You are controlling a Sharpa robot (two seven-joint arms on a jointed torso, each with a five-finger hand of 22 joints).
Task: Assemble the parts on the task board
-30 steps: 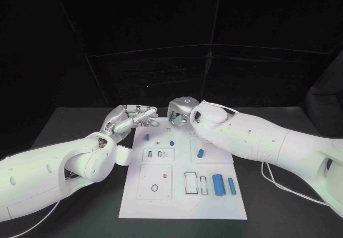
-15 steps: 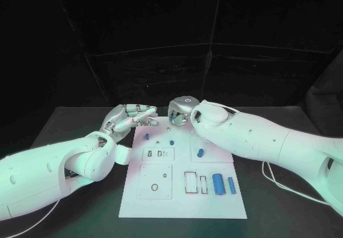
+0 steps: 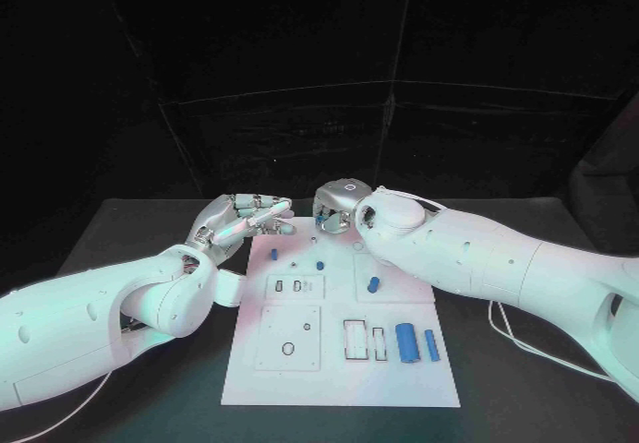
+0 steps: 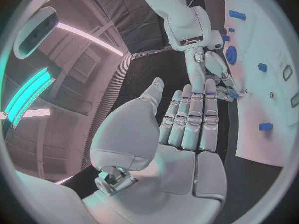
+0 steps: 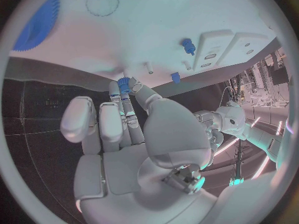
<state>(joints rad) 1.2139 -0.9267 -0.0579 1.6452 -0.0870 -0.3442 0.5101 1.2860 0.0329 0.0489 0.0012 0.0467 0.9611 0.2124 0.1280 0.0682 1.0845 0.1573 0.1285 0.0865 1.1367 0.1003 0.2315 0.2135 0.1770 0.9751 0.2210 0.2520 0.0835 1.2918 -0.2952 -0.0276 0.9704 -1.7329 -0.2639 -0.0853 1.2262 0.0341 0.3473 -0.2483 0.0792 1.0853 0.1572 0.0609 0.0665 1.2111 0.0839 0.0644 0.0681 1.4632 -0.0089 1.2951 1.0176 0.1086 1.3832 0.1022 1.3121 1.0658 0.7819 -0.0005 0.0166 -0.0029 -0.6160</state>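
Task board (image 3: 341, 369) lies flat in the middle of the black table (image 3: 120, 231), long axis running away from the robot. Both hands sit at its far end. Right hand (image 3: 336, 210) hovers over the far edge of the board; in the right wrist view its fingertips (image 5: 127, 87) pinch a small blue part (image 5: 123, 82) just above the white plate, so this hand is clamped on that piece. Left hand (image 3: 244, 220) is held at the far left corner of the board, fingers extended side by side and thumb apart, nothing in its grasp; in the left wrist view its fingertips (image 4: 212, 87) point toward the right hand's fingers and lie close to them, contact not determinable. Other blue parts on the board: a small peg (image 3: 273, 254) near the left hand, a second peg (image 3: 319, 266) mid-board, a short cylinder (image 3: 374, 284) lying below the right forearm, and two larger cylinders (image 3: 406, 342) lying side by side toward the near right. Compared with the earlier frames: both hands hold the same positions at the far end, and no part on the board has shifted. Recesses: the rectangular slots (image 3: 355, 340) beside the large cylinders are unfilled; the oval recess (image 3: 289, 349) in the near left panel likewise holds nothing.
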